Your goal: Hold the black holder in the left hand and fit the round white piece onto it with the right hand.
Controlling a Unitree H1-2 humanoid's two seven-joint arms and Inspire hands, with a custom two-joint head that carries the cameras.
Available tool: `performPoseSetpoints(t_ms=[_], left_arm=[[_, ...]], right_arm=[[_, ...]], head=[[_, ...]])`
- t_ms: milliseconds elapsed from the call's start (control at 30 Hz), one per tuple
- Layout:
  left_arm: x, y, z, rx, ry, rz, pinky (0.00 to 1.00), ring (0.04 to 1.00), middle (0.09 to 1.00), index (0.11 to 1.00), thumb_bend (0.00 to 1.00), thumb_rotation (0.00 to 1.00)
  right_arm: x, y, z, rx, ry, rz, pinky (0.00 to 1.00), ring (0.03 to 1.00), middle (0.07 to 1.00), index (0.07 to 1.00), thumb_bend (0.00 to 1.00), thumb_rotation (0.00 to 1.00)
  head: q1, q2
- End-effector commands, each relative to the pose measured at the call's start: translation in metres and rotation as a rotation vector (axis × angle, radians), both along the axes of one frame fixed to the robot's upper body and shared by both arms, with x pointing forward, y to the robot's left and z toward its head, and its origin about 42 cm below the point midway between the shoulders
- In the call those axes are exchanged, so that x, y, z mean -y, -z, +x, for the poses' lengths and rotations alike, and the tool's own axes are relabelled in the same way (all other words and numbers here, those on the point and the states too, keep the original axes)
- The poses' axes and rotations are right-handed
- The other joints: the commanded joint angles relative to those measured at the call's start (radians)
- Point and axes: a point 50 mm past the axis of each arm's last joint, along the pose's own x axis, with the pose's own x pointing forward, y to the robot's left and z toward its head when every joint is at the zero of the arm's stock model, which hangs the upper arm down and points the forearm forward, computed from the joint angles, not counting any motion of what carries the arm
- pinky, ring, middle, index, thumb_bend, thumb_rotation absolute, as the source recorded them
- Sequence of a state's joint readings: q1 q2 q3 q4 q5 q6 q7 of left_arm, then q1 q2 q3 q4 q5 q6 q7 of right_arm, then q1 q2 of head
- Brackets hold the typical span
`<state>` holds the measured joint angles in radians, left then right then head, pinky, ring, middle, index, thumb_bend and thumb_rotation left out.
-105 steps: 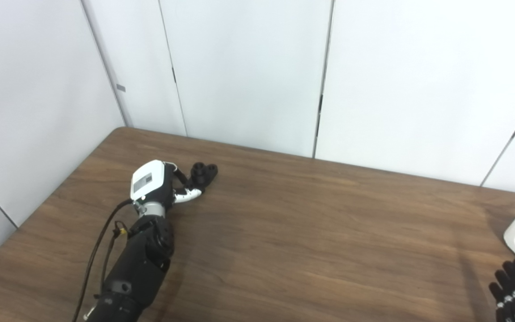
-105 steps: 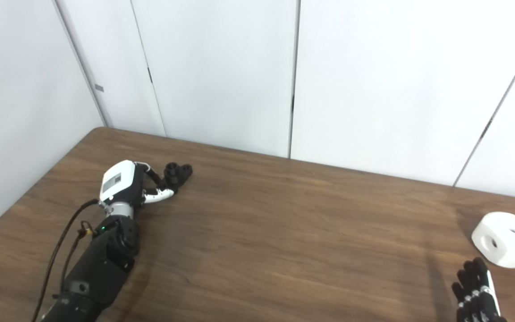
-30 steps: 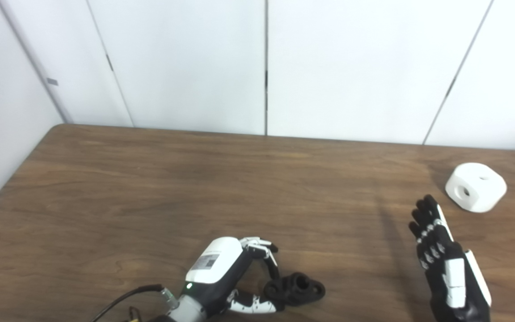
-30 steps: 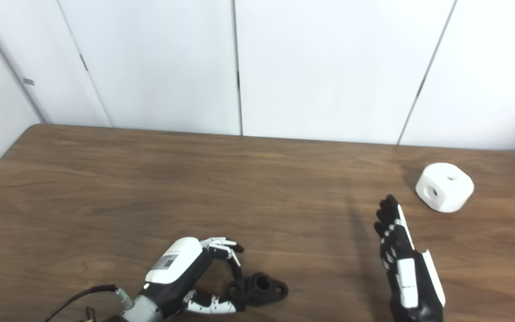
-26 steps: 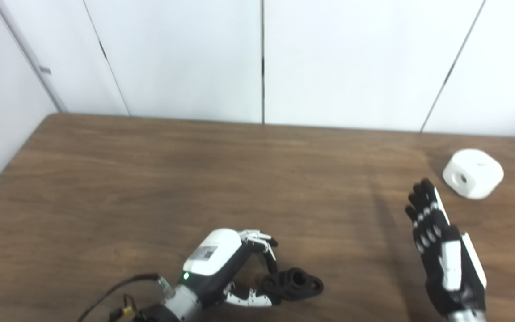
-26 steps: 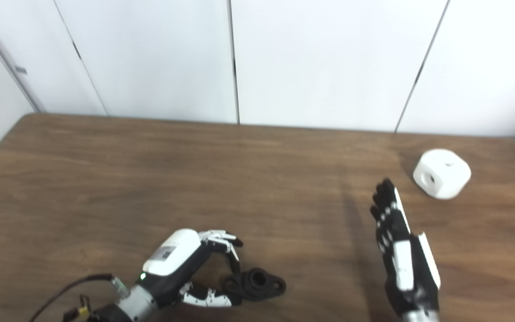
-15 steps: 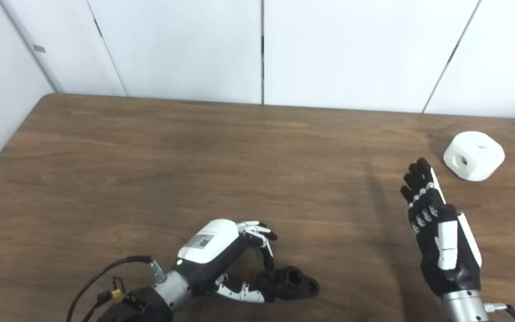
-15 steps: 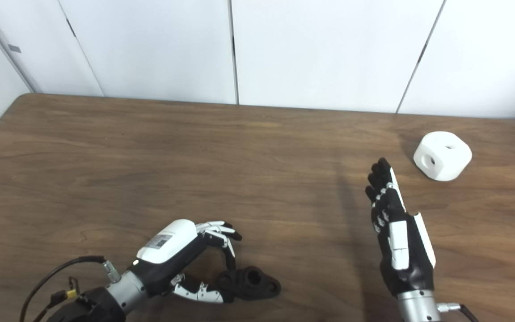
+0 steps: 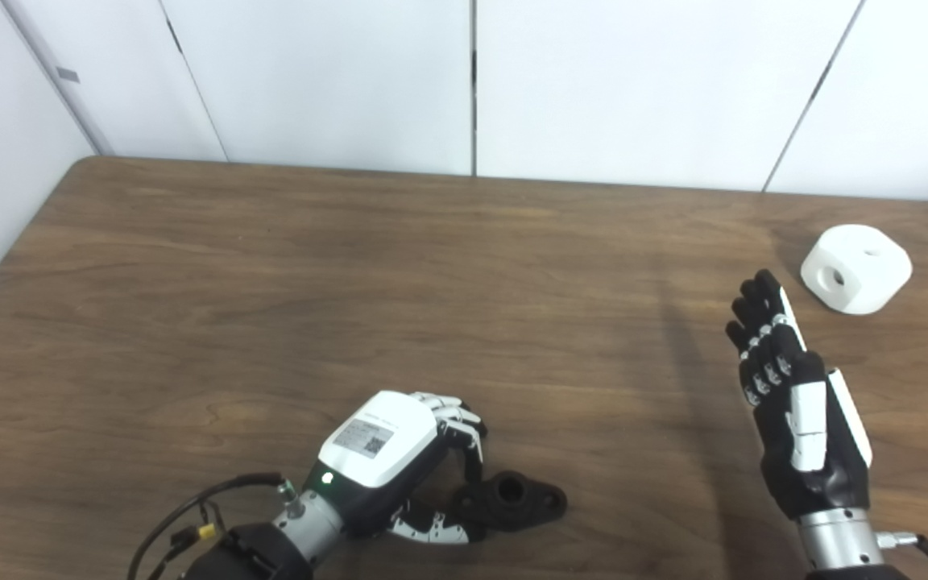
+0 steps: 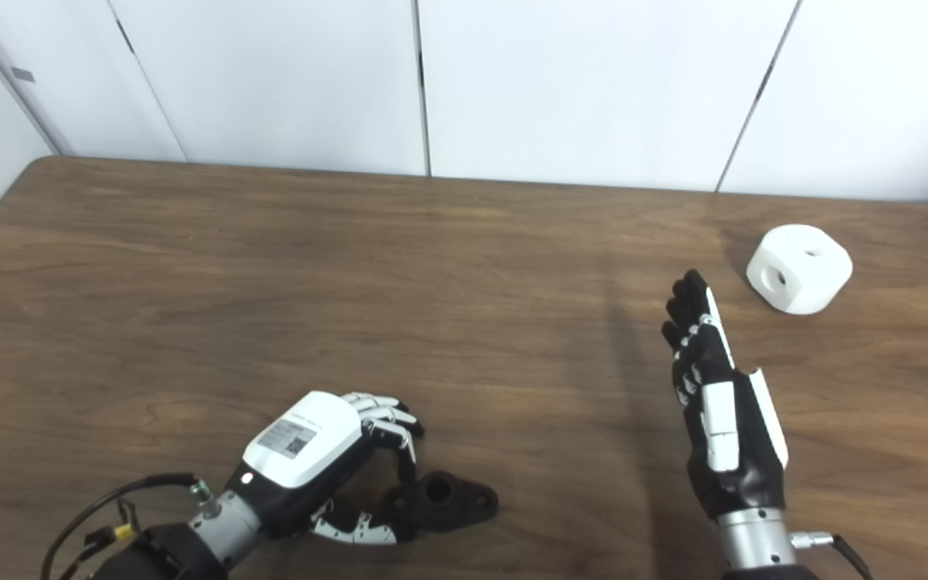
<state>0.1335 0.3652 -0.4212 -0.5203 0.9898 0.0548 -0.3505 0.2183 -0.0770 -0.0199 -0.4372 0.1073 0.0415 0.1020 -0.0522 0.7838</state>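
Note:
The black holder point(image 9: 516, 501) lies flat on the brown table point(image 9: 351, 266) near the front edge, its round socket facing up. My left hand point(image 9: 390, 451) is curled over the holder's left end, fingers above it and thumb beside it. The round white piece point(image 9: 856, 268) with holes in its sides sits at the far right of the table. My right hand point(image 9: 790, 403) is open, fingers straight and pointing away from me, held a short way in front of and to the left of the white piece, not touching it.
White wall panels point(image 9: 472, 80) stand behind the table's back edge. The left edge of the table point(image 9: 21, 242) runs close to the left wall. A cable point(image 9: 190, 515) trails from my left wrist.
The camera has swung round since the earliest frames. My left hand brought the holder from the far left corner to the front; lately its fingers curled tighter. The right hand rose and edged towards the white piece.

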Motion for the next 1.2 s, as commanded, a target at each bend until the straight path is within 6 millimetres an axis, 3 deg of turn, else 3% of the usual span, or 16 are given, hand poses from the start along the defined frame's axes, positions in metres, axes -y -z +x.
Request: performPoseSetpoints(t_ms=[0, 500, 833, 1167], left_arm=[[-0.004, 0.008, -0.001, 0.020, -0.020, 0.074, 0.81, 0.828, 0.753, 0.485, 0.52, 0.05], [-0.005, 0.014, 0.012, 0.037, -0.085, 0.054, 0.80, 0.827, 0.766, 0.487, 0.52, 0.05], [-0.013, 0.024, 0.026, 0.010, -0.115, 0.010, 0.79, 0.825, 0.756, 0.487, 0.52, 0.05], [-0.013, 0.029, 0.036, 0.016, -0.139, -0.012, 0.78, 0.828, 0.753, 0.487, 0.52, 0.05]], right_arm=[[-0.002, 0.009, -0.041, -0.063, 0.026, 0.020, 1.00, 1.000, 1.000, 1.000, 0.63, 1.00], [-0.003, 0.007, -0.041, -0.051, 0.053, -0.005, 1.00, 1.000, 1.000, 1.000, 0.62, 1.00], [0.023, -0.007, -0.044, -0.035, 0.104, -0.053, 1.00, 1.000, 1.000, 1.000, 0.63, 1.00], [0.030, -0.010, -0.048, -0.032, 0.160, -0.065, 1.00, 1.000, 1.000, 1.000, 0.60, 1.00]], head=[[-0.001, 0.001], [-0.055, -0.018], [-0.093, -0.037], [-0.101, -0.049]])
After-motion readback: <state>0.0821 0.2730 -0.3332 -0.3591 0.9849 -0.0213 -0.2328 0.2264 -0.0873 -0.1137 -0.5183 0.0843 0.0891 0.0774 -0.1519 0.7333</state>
